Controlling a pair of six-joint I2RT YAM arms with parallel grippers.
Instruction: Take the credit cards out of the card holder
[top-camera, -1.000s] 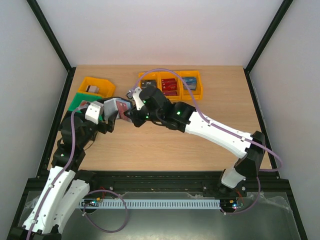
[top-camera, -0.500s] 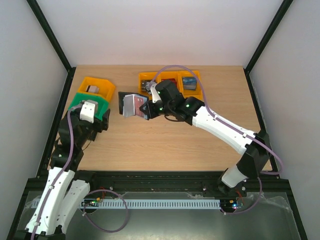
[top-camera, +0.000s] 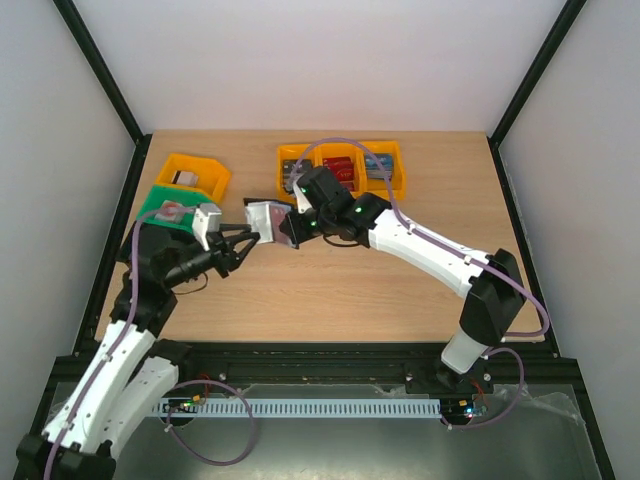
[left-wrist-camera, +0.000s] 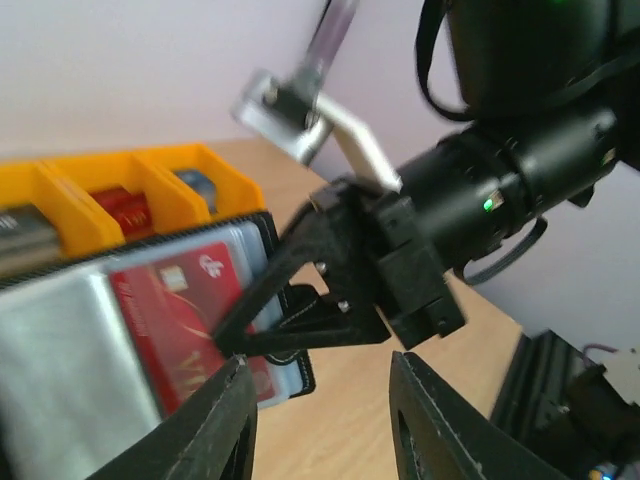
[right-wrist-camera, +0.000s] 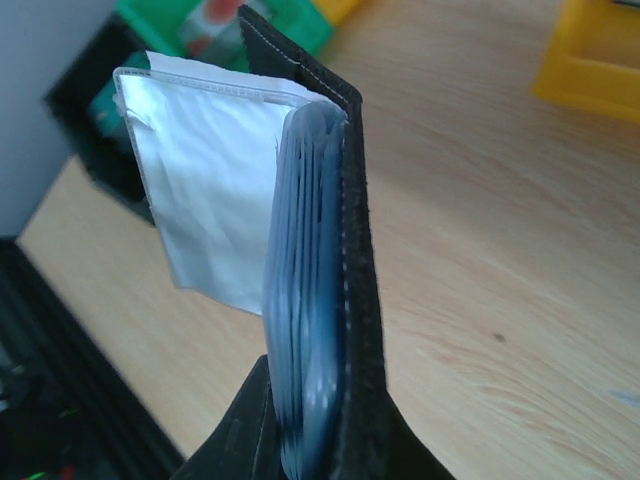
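Note:
The black card holder hangs open above the table, with my right gripper shut on its outer edge. In the right wrist view it stands edge-on, its black cover pressed against grey-blue pockets and a clear sleeve fanned out to the left. A red credit card sits in a pocket facing my left gripper. That gripper is open, its fingertips close to the clear sleeve and nothing between the jaws. The right gripper's black fingers cross in front of the card.
An orange three-compartment tray with cards in it stands behind the holder. At the back left are an orange bin and a green bin with a pale reddish item in it. Bare wood lies below the holder.
My left gripper has swung from over the green bin rightwards to the card holder, and its jaws have narrowed. The right gripper still holds the holder, now slightly lower and nearer.

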